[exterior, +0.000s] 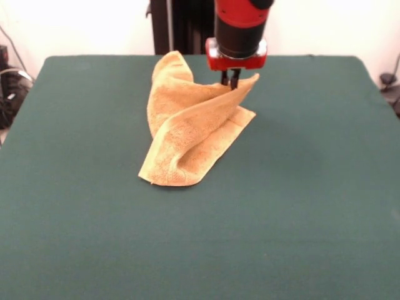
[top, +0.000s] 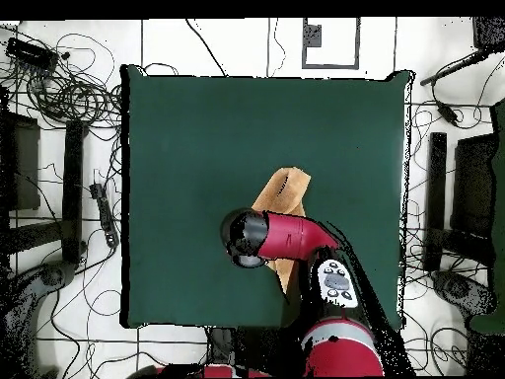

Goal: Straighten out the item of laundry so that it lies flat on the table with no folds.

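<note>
From across the table point(exterior: 87, 237), the near half of the dark green cloth lies bare and smooth. Past the middle sits the golden-orange towel point(exterior: 187, 134), bunched and folded over itself: its near corner rests flat on the felt, the body rises in a crumpled ridge, and one far end stands up towards the back edge. A corner at the right is lifted off the surface.

That raised corner is pinched between the dark fingers of the gripper point(exterior: 230, 79), which are drawn narrow on the cloth. The red and black arm point(exterior: 240, 28) comes down onto it at a tilt from above, its red collar just over the fingers. Behind the table stand the black pedestal and a pale wall.

Seen from overhead, the arm point(top: 286, 235) reaches out from the base across the table point(top: 197, 138) and covers much of the towel point(top: 281, 190); cables sprawl over the white floor on both sides.
</note>
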